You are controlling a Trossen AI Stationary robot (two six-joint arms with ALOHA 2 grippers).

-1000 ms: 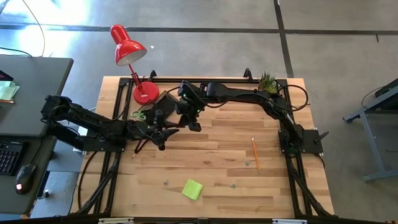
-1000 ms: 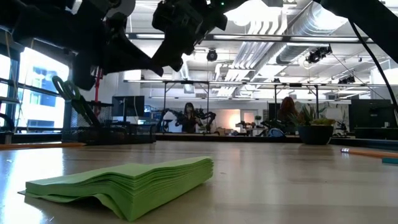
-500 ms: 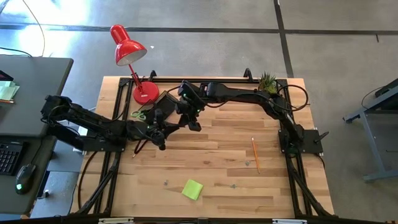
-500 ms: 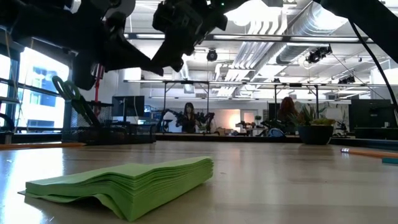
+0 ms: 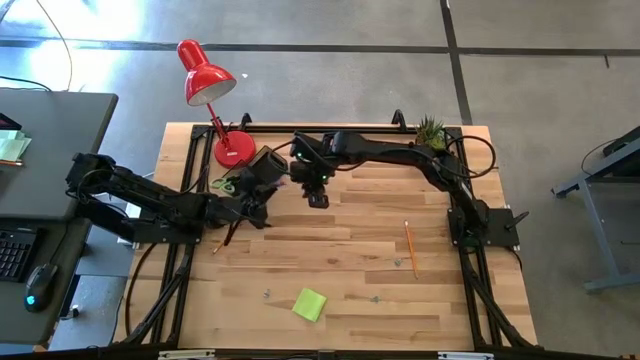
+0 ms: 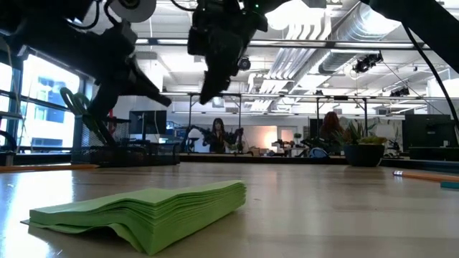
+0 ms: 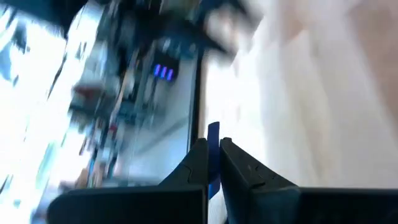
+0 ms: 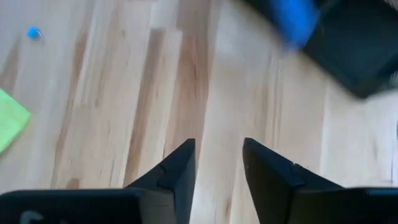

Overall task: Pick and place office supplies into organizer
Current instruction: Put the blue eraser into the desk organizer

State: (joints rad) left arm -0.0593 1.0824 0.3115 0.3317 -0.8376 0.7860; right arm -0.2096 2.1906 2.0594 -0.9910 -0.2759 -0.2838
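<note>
The left pincer (image 5: pixel 252 208) is closed on a thin blue piece (image 7: pixel 212 158) and hangs just beside the organizer (image 5: pixel 262 165), which lies toward the table's (image 5: pixel 350 250) far edge from it. Scissors (image 5: pixel 226 184) lie at the organizer's left side; what its compartments hold cannot be seen. An orange pencil (image 5: pixel 224 236) lies below the left pincer. The right pincer (image 5: pixel 317 198) is open and empty. Note pad (image 5: pixel 309 304) and the other pencil (image 5: pixel 410 246) lie well apart, the pencil lengthwise near the right arm.
</note>
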